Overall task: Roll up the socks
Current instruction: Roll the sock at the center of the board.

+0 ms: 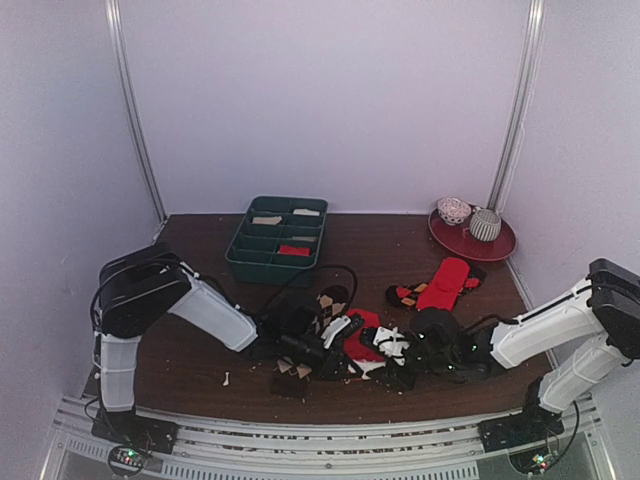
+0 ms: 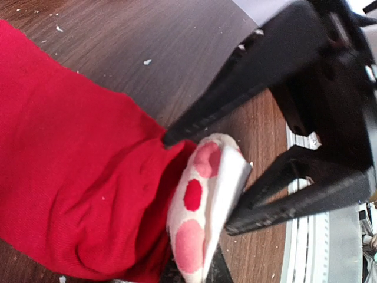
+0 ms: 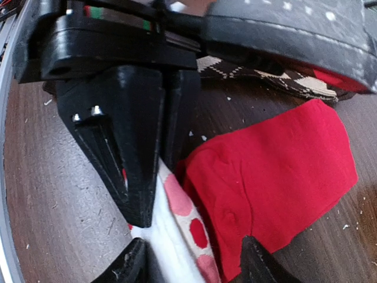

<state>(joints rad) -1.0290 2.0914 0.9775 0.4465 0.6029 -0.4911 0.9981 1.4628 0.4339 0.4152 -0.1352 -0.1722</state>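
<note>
A bright red sock [image 3: 277, 171] lies folded on the brown table [image 3: 53, 194]. Its white cuff [image 3: 177, 236] has pink and red dots. In the top view the same red sock [image 1: 362, 335] sits between both arms. My left gripper [image 3: 140, 219] points down, shut on the cuff's edge; its long dark fingers [image 2: 215, 272] show in its own view. My right gripper [image 3: 194, 258] straddles the cuff and the folded end, with both fingers [image 2: 177, 132] touching fabric. A brown argyle sock [image 3: 294, 79] lies behind the left gripper, partly hidden.
A plain red sock [image 1: 447, 282] lies with a dark red-marked one [image 1: 405, 294] at the right. A green divided tray [image 1: 240, 262] stands at the back. A red plate [image 1: 500, 248] holds two bowls at the back right. Pale crumbs dot the wood.
</note>
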